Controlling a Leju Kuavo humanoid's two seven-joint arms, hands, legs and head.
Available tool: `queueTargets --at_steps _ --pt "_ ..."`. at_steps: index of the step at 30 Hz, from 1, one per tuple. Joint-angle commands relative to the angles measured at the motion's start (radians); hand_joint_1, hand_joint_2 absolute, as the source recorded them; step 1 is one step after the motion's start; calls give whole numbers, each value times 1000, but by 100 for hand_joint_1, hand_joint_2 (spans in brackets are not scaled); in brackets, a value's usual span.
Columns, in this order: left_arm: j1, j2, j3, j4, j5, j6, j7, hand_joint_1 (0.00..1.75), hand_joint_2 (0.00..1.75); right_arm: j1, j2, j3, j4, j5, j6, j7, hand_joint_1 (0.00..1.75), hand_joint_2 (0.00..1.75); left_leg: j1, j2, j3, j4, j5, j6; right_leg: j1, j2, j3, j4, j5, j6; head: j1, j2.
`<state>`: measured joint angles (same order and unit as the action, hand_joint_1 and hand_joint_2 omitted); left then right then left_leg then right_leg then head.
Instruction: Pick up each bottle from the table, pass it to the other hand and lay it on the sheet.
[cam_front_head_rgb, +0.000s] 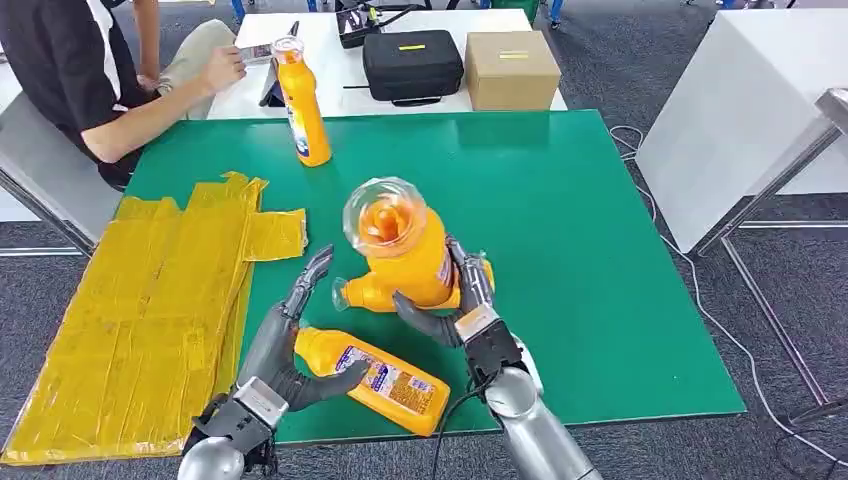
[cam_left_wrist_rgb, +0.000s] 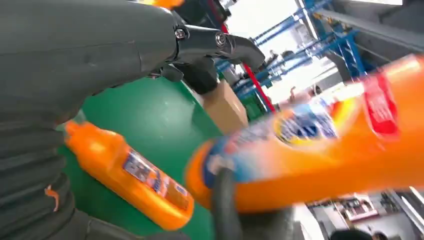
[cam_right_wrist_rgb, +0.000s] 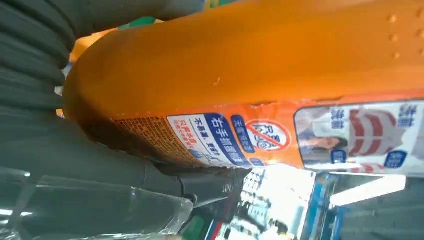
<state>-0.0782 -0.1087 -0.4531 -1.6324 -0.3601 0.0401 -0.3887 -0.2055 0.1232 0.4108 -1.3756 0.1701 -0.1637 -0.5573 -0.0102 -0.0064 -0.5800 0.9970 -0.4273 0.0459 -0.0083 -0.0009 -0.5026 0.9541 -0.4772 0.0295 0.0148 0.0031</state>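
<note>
My right hand (cam_front_head_rgb: 462, 312) grips an orange bottle (cam_front_head_rgb: 405, 250) upright above the green table (cam_front_head_rgb: 580, 220), its clear cap facing me. Close up, that labelled bottle (cam_right_wrist_rgb: 260, 75) lies against my right hand's fingers (cam_right_wrist_rgb: 75, 165). My left hand (cam_front_head_rgb: 290, 345) is open just left of it, fingers stretched up towards it and thumb spread over a second orange bottle (cam_front_head_rgb: 385, 380) lying near the front edge. A third bottle (cam_front_head_rgb: 365, 294) lies behind the held one. A fourth (cam_front_head_rgb: 302, 100) stands at the table's far side. The yellow sheet (cam_front_head_rgb: 150, 300) covers the table's left part.
A person (cam_front_head_rgb: 90, 70) sits at the far left corner with a forearm and hand near the standing bottle. Behind the green table, a white table carries a black case (cam_front_head_rgb: 412, 62) and a cardboard box (cam_front_head_rgb: 511, 68). Another white table (cam_front_head_rgb: 740, 130) stands to the right.
</note>
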Motion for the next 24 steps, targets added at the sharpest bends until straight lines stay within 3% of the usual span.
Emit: queueTargets --at_steps 1,24 --pt "-110 6 -74 100 25 -12 28 0 175 -63 -3 89 128 70 -59 29 175 175 1 0 2 -1 0 -3 1 0 3 -2 0 -1 0 0" --pt "-208 -7 -95 189 141 -50 53 0 175 -72 -1 127 206 109 -14 60 175 175 1 -1 2 -1 0 -2 0 -1 2 -1 0 -1 0 0"
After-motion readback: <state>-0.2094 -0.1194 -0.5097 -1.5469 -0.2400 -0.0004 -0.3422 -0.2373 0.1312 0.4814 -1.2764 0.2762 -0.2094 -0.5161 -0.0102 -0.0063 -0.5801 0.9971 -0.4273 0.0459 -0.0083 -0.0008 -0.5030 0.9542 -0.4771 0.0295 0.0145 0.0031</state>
